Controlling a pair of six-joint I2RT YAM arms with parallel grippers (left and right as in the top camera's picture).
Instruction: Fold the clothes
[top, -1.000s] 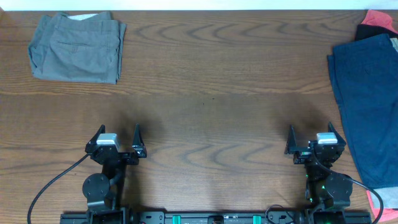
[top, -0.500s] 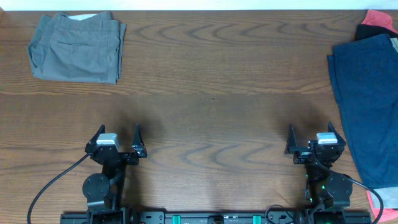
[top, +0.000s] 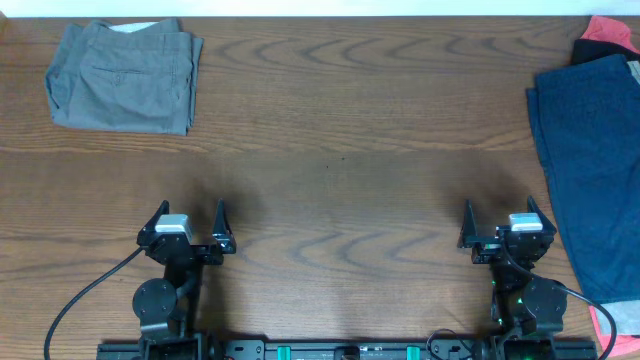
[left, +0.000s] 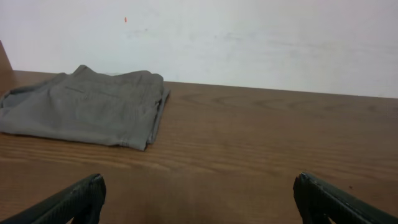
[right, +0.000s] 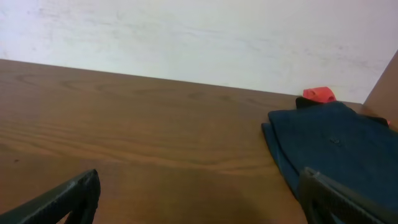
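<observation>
Folded grey shorts (top: 122, 76) lie at the far left of the table; they also show in the left wrist view (left: 87, 107). A dark blue garment (top: 592, 165) lies spread along the right edge, also in the right wrist view (right: 339, 146). A red garment (top: 610, 33) peeks out behind it, and shows in the right wrist view (right: 319, 94). My left gripper (top: 188, 232) is open and empty near the front left (left: 199, 196). My right gripper (top: 505, 228) is open and empty near the front right, just left of the blue garment (right: 199, 196).
The wooden table (top: 340, 150) spans the view. A white wall (left: 249, 37) stands behind its far edge. A bit of red cloth (top: 603, 322) shows at the front right corner under the blue garment.
</observation>
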